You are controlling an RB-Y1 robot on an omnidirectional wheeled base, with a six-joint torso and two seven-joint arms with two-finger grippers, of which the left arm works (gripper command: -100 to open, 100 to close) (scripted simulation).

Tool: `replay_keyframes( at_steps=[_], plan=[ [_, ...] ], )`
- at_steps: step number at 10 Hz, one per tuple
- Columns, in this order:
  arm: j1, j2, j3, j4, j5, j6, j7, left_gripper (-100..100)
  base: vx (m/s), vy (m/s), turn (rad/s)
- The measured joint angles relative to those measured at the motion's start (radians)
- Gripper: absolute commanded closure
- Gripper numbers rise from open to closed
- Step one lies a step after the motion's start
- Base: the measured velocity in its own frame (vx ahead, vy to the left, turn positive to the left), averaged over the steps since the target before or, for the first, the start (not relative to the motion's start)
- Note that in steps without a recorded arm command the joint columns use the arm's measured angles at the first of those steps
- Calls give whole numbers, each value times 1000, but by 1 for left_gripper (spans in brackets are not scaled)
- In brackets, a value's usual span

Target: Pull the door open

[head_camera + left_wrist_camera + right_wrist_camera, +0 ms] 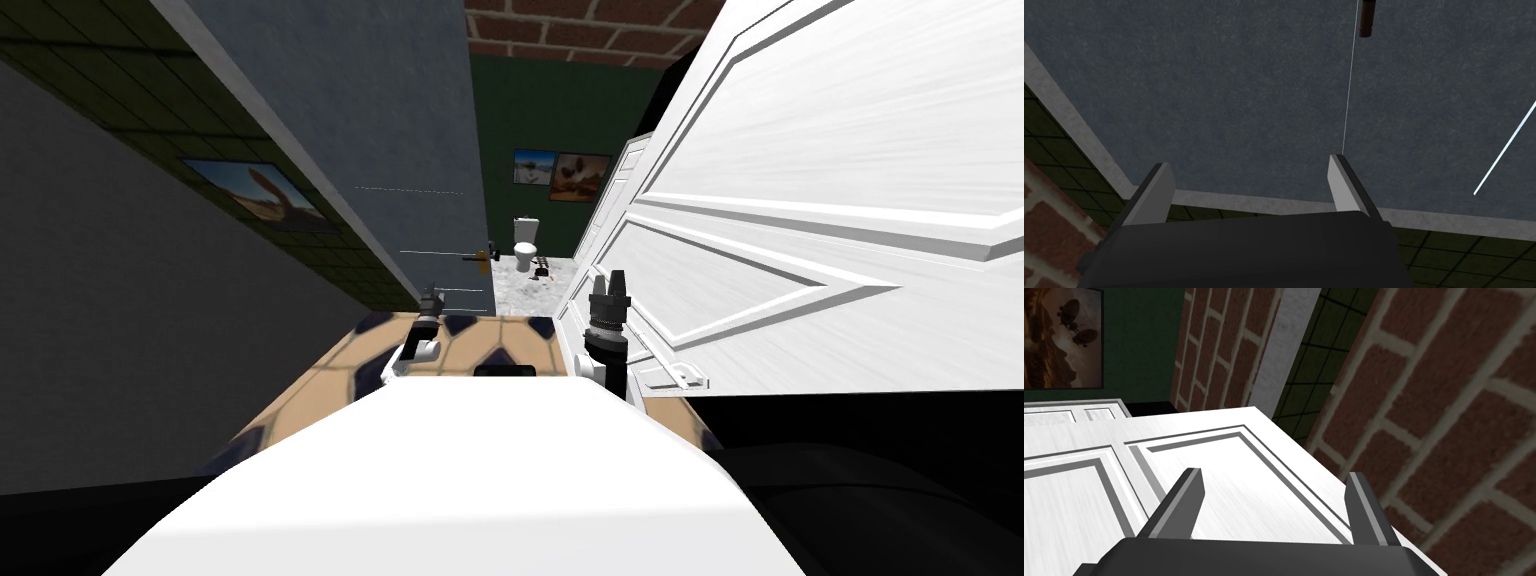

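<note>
1. Head: door fills the right; my right hand is just beside it, left hand mid-frame.
2. Left wrist: fingers wide open, holding nothing.
3. Right wrist: fingers wide open, empty; door behind them.

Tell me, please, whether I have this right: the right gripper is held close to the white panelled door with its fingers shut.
Not quite: its fingers stand open, nothing between them, as the right wrist view shows. The right gripper is indeed close to the white panelled door.
</note>
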State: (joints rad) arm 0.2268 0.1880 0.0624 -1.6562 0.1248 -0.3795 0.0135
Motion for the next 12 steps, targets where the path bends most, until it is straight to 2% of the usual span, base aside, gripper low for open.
replay_keyframes(
  at_steps=[6, 7, 9, 12],
  plan=[
    [-64, 28, -4, 127, 12, 14, 32, -100, 107, -9, -72],
    [-84, 35, -3, 161, 15, 20, 40, -100, 144, -18, -78],
    [-94, 46, -5, 185, 20, 35, 53, -100, 111, 10, -60],
    [-123, 56, -7, 250, 25, 34, 67, -100, 120, 11, -64]
  ],
)
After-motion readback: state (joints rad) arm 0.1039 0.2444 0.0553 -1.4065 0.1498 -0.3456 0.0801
